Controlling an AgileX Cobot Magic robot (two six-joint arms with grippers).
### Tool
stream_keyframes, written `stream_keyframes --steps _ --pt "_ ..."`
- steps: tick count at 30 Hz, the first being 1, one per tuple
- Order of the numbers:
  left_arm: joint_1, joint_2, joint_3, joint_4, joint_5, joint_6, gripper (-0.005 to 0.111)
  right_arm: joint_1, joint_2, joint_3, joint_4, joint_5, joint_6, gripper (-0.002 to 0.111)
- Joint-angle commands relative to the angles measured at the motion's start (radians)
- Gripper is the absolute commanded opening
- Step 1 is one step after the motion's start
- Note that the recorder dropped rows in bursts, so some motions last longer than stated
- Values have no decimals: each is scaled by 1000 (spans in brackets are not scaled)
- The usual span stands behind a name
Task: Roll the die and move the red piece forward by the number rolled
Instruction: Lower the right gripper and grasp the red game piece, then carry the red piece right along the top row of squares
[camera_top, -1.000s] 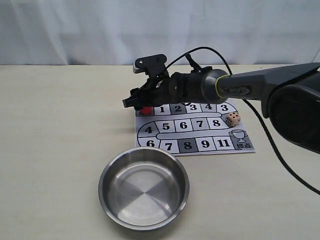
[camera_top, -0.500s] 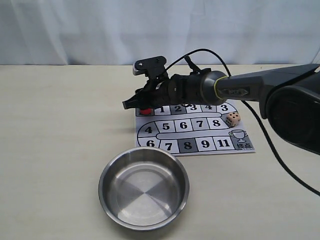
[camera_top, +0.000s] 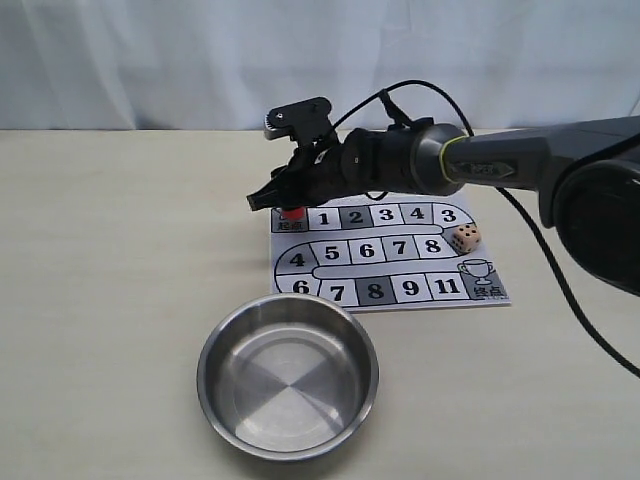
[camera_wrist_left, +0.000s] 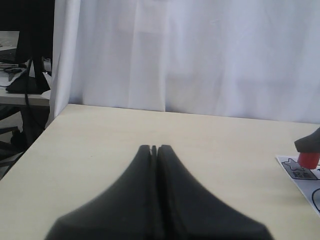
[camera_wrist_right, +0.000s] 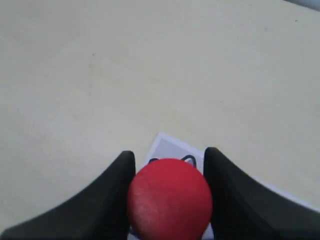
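Observation:
The red piece (camera_top: 291, 212) is a small red cylinder held between the fingers of my right gripper (camera_top: 268, 200), at the start square at the left end of the board's top row. In the right wrist view both black fingers of that gripper (camera_wrist_right: 170, 153) press the sides of the red piece (camera_wrist_right: 170, 197). The left wrist view shows the piece (camera_wrist_left: 308, 159) at the far right. The die (camera_top: 465, 238), a pale cube with dark dots, rests on the numbered paper board (camera_top: 494, 297) beside square 8. My left gripper (camera_wrist_left: 154, 148) is shut and empty above bare table.
A round steel bowl (camera_top: 288, 375) stands on the table in front of the board. A black cable (camera_top: 540, 270) trails from the right arm across the table to the right of the board. A white curtain hangs behind the table.
The right gripper has risen a little and tipped its nose down, and the red piece between its fingers sits slightly higher over the start square. The die, bowl and board have not moved.

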Motion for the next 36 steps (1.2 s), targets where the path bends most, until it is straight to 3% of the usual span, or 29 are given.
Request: stream_keyframes --steps 1,21,29,36 --pt "0 -1 -5 1 -12 0 0 -40 -26 -6 -3 13 -16 4" --pt "0 -1 -5 1 -14 0 0 -80 -20 -6 -6 90 -10 4" --pt "0 -1 -5 1 -13 0 0 -190 -33 12 6 158 14 4" --pt "0 -1 -5 1 -13 0 0 -176 -15 12 28 175 -1 4"
